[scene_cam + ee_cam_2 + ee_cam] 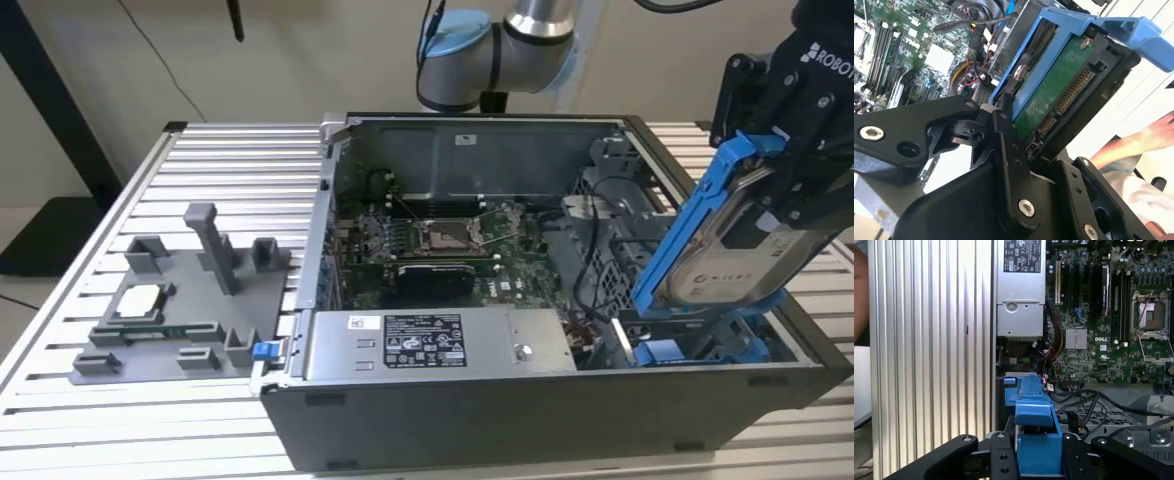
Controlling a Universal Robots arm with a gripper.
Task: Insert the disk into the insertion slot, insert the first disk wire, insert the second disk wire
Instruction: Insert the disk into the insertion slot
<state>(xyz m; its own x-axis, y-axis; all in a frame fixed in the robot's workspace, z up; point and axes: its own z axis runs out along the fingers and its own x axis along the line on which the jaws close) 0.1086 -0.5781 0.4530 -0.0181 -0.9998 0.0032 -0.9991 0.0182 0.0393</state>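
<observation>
Gripper [795, 165]: I see it clamped on the disk [721, 255], which is tilted.
Slot [683, 352]: the disk's lower end is still above it; it is not seated.

We saw the arm [497, 48] in the exterior view with its blue-capped joint high at the back, and its wrist carried out toward the exterior view's right. The tool [781, 150] hung below that wrist almost straight down, and its black fingers [739, 96] were closed on the upper end of the disk [721, 262], one finger on either side. In both wrist views the tool [1050, 117] [1039, 457] showed the same grip: its black linkage bars were drawn in and the fingers [1002, 460] pressed against the blue frame on both sides, touching it.
</observation>
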